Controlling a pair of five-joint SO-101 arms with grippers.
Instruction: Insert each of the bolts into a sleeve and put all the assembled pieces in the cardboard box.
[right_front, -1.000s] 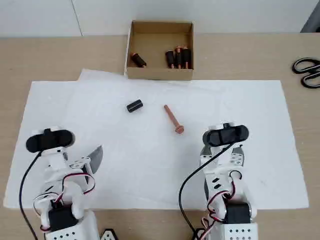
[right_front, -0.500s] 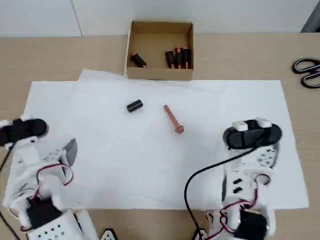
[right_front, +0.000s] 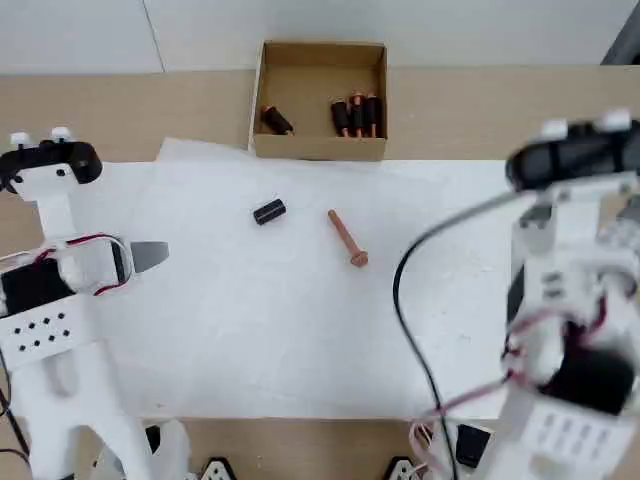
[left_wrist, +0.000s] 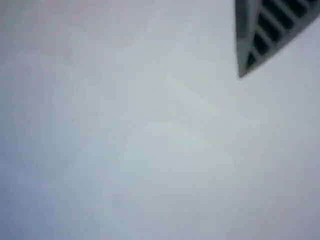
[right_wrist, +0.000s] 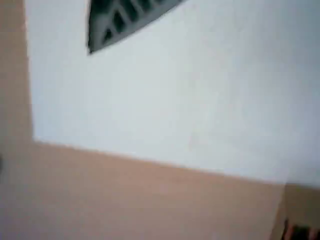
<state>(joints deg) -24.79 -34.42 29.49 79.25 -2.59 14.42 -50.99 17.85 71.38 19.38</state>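
A copper bolt (right_front: 347, 238) lies loose on the white paper (right_front: 300, 330), head toward the front. A short black sleeve (right_front: 268, 212) lies to its left, apart from it. The cardboard box (right_front: 320, 148) at the back holds several assembled pieces (right_front: 356, 114) and one more (right_front: 275, 120). My left gripper (right_front: 150, 255) hangs at the paper's left side, well left of the sleeve, and its tip (left_wrist: 260, 35) shows over bare paper. Over the paper's right edge, the tip of my right gripper (right_wrist: 125, 20) is far from the bolt.
Scissors (right_front: 630, 55) lie on the wooden table at the far right. The raised right arm (right_front: 570, 280) covers the paper's right part. The paper's front edge meets bare wood (right_wrist: 150, 200).
Both arms have lifted from the front of the table and swung outward, the left one to the left, the right one to the right. Bolt and sleeve lie where they were.
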